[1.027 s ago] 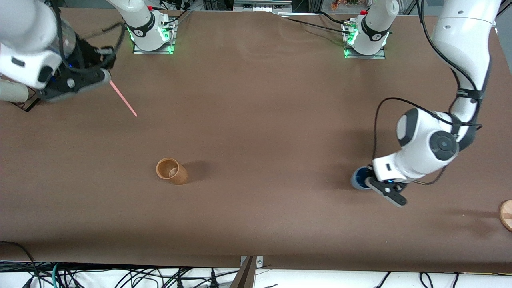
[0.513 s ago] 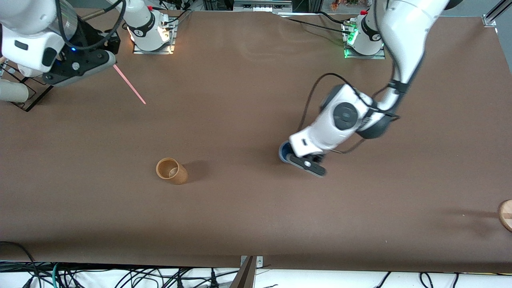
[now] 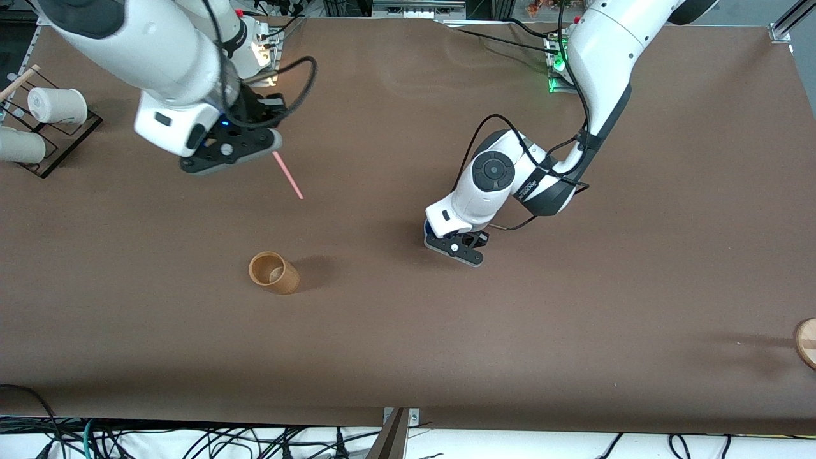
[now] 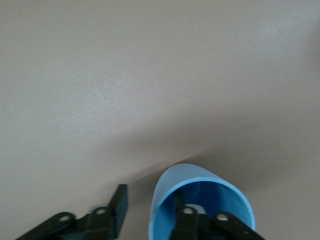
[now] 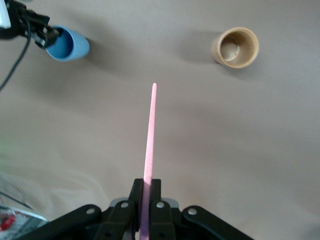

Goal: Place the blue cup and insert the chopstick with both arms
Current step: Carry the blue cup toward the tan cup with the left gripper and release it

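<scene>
The blue cup (image 3: 428, 228) is near the table's middle, almost hidden under the left gripper (image 3: 454, 246). In the left wrist view the blue cup (image 4: 200, 197) has one finger (image 4: 186, 225) inside it. The other finger (image 4: 118, 202) is outside, a clear gap from the wall, so the left gripper (image 4: 151, 206) is open astride the rim. The right gripper (image 3: 268, 145) hangs over the table toward the right arm's end, shut on the pink chopstick (image 3: 288, 175). The chopstick (image 5: 150, 135) sticks out of the right gripper (image 5: 148, 187), between the blue cup (image 5: 69, 45) and the tan cup (image 5: 235, 46).
A tan cup (image 3: 274, 272) stands nearer the front camera, toward the right arm's end. A black rack (image 3: 70, 131) with white cups (image 3: 56, 105) sits at that end's edge. A round wooden piece (image 3: 806, 342) shows at the left arm's end.
The left arm carried the blue cup from its end of the table to the middle, and its jaws have opened. The right arm swung toward the middle with the chopstick.
</scene>
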### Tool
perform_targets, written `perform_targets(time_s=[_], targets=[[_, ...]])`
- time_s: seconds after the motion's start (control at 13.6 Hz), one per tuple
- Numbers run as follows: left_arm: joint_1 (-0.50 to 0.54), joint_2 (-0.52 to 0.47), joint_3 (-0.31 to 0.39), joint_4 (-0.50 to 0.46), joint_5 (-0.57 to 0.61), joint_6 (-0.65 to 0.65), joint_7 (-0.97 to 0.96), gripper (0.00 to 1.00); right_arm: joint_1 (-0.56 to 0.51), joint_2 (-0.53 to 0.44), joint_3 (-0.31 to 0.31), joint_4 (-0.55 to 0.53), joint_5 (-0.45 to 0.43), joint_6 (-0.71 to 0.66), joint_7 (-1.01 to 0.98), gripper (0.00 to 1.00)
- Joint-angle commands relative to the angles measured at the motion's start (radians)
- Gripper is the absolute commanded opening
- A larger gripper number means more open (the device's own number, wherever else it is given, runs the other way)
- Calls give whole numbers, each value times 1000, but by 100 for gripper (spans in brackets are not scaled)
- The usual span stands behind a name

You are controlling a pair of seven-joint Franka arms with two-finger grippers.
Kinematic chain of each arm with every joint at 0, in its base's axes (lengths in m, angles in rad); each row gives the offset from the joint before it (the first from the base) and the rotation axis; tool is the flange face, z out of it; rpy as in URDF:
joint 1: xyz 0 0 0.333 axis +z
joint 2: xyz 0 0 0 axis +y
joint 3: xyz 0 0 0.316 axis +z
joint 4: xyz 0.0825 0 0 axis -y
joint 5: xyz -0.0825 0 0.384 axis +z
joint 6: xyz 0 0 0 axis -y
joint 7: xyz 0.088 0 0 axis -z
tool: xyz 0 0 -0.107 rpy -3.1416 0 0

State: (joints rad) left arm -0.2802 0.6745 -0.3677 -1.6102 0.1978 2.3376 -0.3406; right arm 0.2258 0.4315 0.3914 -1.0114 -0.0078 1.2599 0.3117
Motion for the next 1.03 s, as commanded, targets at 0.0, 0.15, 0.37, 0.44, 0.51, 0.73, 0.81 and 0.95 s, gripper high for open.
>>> perform_targets(time_s=[0.0, 0.15, 0.37, 0.44, 0.51, 0.73, 0.81, 0.95], targets=[[9, -82, -5, 4, 19, -69, -21, 100, 35, 38, 15, 14, 9, 51, 110, 7], [9, -162, -7, 7, 15, -188, -21, 100, 41, 67, 55, 14, 9, 94, 203, 7], [22, -254, -5, 16, -17, -338, -14, 100, 81, 110, 69, 14, 8, 156, 291, 7], [54, -278, -5, 16, -23, -366, -9, 100, 96, 127, 69, 14, 8, 180, 328, 7], [84, -306, -5, 16, -23, -382, 1, 100, 116, 145, 69, 14, 6, 208, 363, 7], [227, -358, -8, 18, -64, -475, 121, 100, 174, 197, 67, 14, 0, 298, 469, 7], [275, -378, -7, 24, -81, -503, 167, 100, 191, 216, 64, 14, -4, 331, 499, 7], [357, -401, -5, 59, -84, -559, 262, 100, 227, 259, 61, 14, -38, 397, 546, 7]])
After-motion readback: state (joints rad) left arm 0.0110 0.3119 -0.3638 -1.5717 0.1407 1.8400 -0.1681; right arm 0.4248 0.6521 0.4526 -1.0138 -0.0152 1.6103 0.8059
